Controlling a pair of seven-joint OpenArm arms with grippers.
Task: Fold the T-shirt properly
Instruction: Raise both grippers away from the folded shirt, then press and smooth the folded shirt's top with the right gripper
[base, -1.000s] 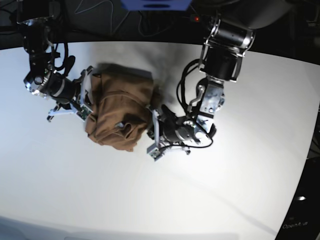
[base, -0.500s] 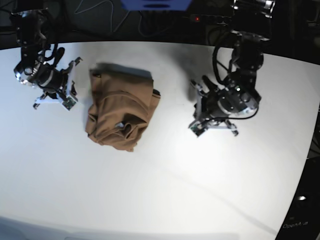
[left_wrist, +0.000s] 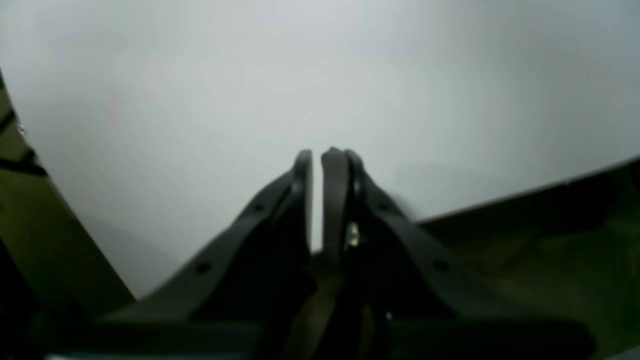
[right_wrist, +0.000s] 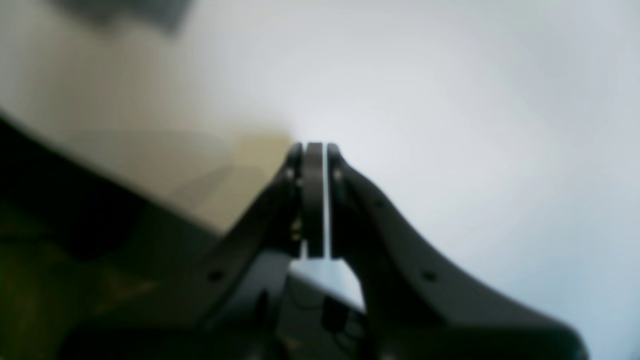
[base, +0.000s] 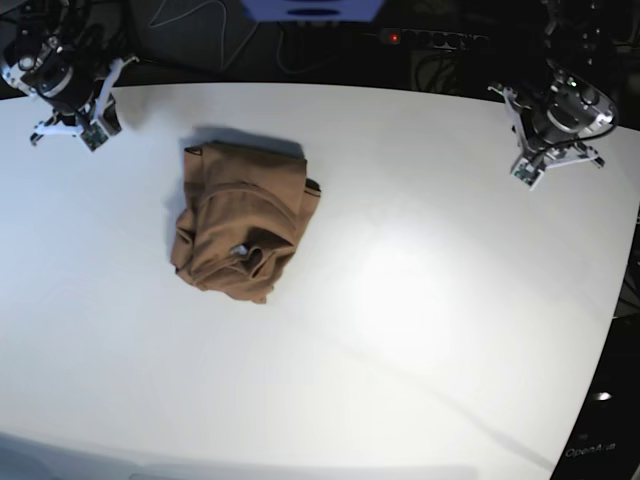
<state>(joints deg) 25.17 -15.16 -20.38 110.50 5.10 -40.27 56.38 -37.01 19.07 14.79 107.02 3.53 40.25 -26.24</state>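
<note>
T-shirt (base: 243, 221) lies on the white table (base: 420, 300), left of centre in the base view and nearer the far edge than the near one. It is a compact brown bundle, roughly folded: the far part is fairly flat with a straight top edge, while the near part is bunched and rumpled, with creases running across it (a small pale spot, perhaps the neck label, shows in the folds near the middle). A dark shadow runs along its far edge.

Both arms are well apart from the cloth. The right gripper (base: 95, 131) sits at the far left corner of the table in the base view, and nothing is in it. In the right wrist view its fingers (right_wrist: 315, 200) are pressed together with only a hairline of light between them, above bare table; a blurred tan patch to their left may be the T-shirt, though it is too soft to be sure.

The left gripper (base: 527, 172) sits at the far right side of the table, near the edge. In the left wrist view its fingers (left_wrist: 335, 200) stand all but together, a thin slit between the tips, with nothing between them and plain white surface beyond. The table's dark rim crosses the lower right of that view.
</note>
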